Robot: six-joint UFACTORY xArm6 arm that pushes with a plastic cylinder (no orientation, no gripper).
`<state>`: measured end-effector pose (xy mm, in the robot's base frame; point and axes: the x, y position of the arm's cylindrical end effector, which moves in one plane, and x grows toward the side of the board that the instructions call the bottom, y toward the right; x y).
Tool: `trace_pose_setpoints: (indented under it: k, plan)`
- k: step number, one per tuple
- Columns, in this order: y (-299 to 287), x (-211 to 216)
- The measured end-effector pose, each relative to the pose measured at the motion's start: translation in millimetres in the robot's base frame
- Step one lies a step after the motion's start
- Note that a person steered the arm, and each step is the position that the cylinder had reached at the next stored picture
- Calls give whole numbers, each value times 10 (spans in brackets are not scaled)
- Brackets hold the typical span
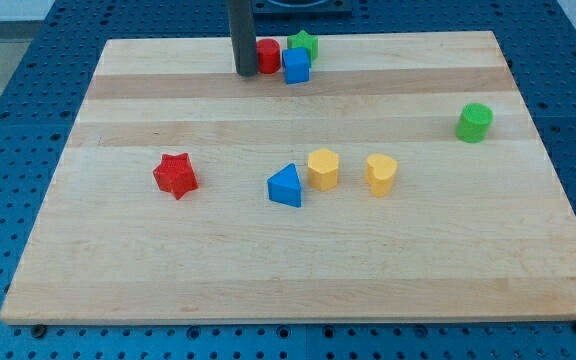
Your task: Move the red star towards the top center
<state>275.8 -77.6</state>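
The red star [175,175] sits untouched at lower left, while the clawless rod's tip [245,72] (no claw to report) waits near the top, so the whole push seems left.

The pale wooden surface [298,270] carries eight blocks, placed here against the blue triangular block [286,186] near its middle. Just to that block's right stand two yellow blocks, one [323,169] close by, the other [380,174] a little further. The red star [175,175] lies well to its left. A green cylinder [474,122] sits far to its upper right. Far above it, at the top edge, a red block [268,56], a blue cube [296,65] and a green star [303,44] cluster together.
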Motion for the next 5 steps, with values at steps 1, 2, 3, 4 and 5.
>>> trace_pose_setpoints:
  k: [1, 2, 3, 4, 5]
  plan:
    - [-34, 361]
    - [-325, 600]
    - [-772, 729]
    - [-1212, 964]
    - [-1553, 1271]
